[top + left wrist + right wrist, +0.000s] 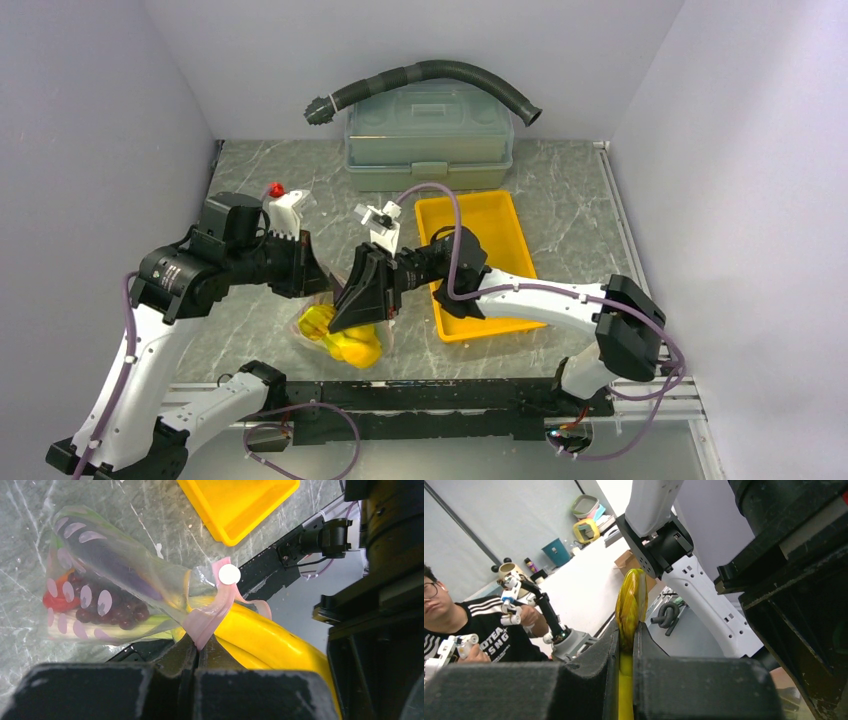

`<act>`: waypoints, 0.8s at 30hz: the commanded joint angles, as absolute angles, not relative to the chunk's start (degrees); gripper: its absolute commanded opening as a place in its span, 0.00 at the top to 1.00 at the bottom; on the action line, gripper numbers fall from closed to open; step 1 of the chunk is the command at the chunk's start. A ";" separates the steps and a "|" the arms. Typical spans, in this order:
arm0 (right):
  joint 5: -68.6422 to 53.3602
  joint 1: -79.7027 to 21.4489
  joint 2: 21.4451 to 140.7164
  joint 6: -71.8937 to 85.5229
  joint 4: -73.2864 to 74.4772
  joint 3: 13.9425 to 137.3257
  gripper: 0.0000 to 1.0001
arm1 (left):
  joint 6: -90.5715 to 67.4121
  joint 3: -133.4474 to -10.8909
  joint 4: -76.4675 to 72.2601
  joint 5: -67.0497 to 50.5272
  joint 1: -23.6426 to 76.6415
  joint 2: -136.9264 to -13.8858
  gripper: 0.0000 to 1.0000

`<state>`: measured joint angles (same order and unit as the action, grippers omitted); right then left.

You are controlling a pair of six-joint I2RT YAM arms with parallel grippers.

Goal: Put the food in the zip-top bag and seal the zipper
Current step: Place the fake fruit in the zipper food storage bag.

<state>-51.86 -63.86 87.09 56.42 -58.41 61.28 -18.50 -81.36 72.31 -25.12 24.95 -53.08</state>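
The zip-top bag [150, 580] was found just beside the yellow tray [485, 235], toward the left arm. Its zipper [217, 607] was pinched by the left gripper [197, 650]. The bananas were clamped by the right gripper [626, 635]. Inside it, grapes [117, 612], eggplant [100, 555] and leek [145, 625] were seen, with bananas [270, 640] at the mouth.

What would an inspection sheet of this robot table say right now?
Surface: grey marbled table.
Job's things: bag, clear and dotted, on its side, holding eggplant, dark grapes and a red piece; bananas at its mouth; pink strip twisted, looks unsealed.
Clutter: yellow tray; lidded box with a black hose on top.
Grippers: left gripper shut on the pink strip; right gripper shut on the bananas.
Cables: purple cables loop along both arms.
Surroundings: plain walls; a person sits beyond the table.
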 commanded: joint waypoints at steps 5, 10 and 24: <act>-53.65 -63.90 89.65 52.94 -65.31 59.83 1.00 | -17.77 -84.61 69.16 -30.03 25.05 -52.39 1.00; -53.88 -63.14 92.01 52.24 -68.05 59.22 1.00 | -17.74 -84.40 68.84 -31.06 25.05 -52.47 1.00; -50.55 -58.04 94.56 54.14 -74.88 52.91 0.58 | -17.66 -83.94 68.55 -30.94 25.05 -52.54 1.00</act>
